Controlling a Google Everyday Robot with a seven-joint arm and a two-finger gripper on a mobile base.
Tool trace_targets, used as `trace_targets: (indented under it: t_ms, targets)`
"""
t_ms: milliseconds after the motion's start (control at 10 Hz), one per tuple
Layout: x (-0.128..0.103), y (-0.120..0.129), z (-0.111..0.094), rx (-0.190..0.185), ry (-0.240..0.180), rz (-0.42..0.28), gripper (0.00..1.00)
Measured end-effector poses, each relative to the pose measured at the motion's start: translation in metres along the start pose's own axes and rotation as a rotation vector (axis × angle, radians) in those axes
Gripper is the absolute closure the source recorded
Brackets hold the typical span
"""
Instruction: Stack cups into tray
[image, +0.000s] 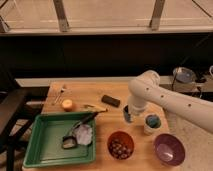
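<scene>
The green tray lies at the front left of the wooden table and holds utensils and a crumpled pale wrapper. A white cup with a teal inside stands upright on the table, right of centre. My gripper hangs from the white arm just left of that cup. It is shut, well above the table to the right of the tray.
A brown bowl of nuts and a purple bowl sit at the front. An orange fruit, a fork and a black block lie behind the tray. A metal pot stands at the far right.
</scene>
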Motion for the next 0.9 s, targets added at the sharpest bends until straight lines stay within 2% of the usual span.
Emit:
trace_targets:
  t_ms: [300, 500, 800, 900]
  targets:
    - [-0.058, -0.024, -0.015, 0.027, 0.002, -0.129, 1.00]
    - [-0.107, -0.038, -0.022, 0.030, 0.001, -0.233, 1.00]
    - [-0.179, -0.045, -0.032, 0.034, -0.009, -0.400, 1.00]
    - [-0.215, -0.042, -0.039, 0.043, -0.008, -0.487, 1.00]
